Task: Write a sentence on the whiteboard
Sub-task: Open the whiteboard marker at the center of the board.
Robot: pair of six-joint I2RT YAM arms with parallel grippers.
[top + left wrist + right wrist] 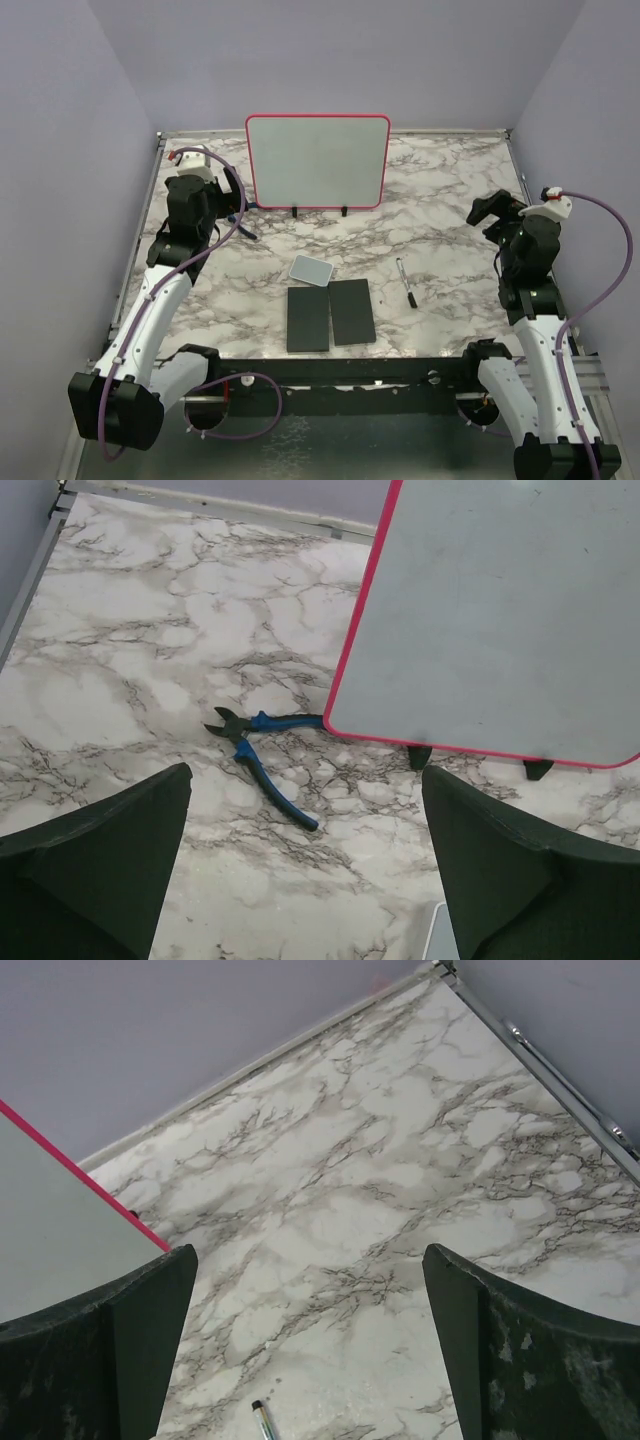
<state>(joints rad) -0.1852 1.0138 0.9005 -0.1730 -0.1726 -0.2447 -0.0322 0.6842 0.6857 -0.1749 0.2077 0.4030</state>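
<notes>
one whiteboard [317,160], two black slabs [308,318], one pad [311,269], one marker [404,282], one pliers [264,776]

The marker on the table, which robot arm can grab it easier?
Right. The marker lies on the right half of the table, nearer the open right fingers. The left fingers, also open, hover far off by the blue pliers.

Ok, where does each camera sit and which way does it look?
Top external: above, behind the arms, looking down on the whiteboard; both arms show.
Left wrist: on the left arm, facing whiteboard and pliers; left gripper fingers show.
Right wrist: on the right arm, facing across the table; right gripper fingers show.
Both wrists see the whiteboard.
</notes>
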